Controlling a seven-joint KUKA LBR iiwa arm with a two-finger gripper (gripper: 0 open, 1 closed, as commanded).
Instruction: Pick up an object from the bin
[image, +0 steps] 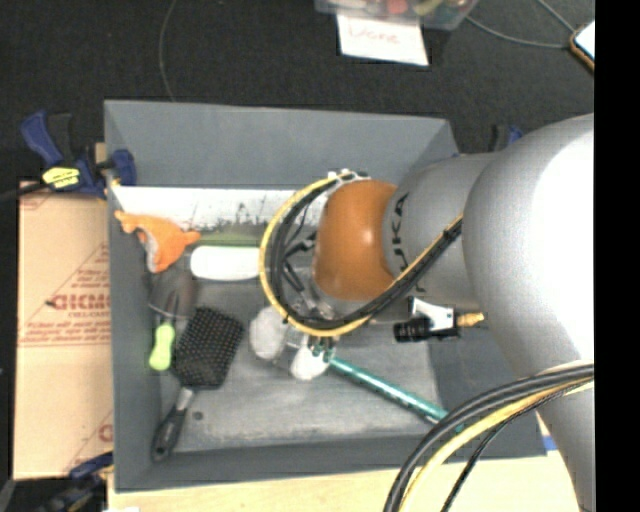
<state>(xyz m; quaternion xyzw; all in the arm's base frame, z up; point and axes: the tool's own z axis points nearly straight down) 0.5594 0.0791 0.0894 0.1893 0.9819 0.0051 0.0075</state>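
Item nearest the tool: small white rounded piece (308, 366), on the bin floor near the middle, directly under the gripper (308, 346) and seemingly touching it. Gripper: lowered close to the floor, largely hidden beneath the arm's orange cover (350, 240) and looped cables; how far open it is, and whether it has hold of anything, cannot be told. Just beside, to the left: pale grey rounded lump (266, 335). To the right: teal stick (385, 390), lying slantwise, one end by the white piece. Further left: black hairbrush (205, 350), head up, handle toward the lower left corner; green-handled item (161, 347) alongside it. Toward the back: white oblong object (225, 263); orange item (165, 240) in the upper left; long white strip (215, 205) with dark marks against the rear wall of the grey bin (280, 150).
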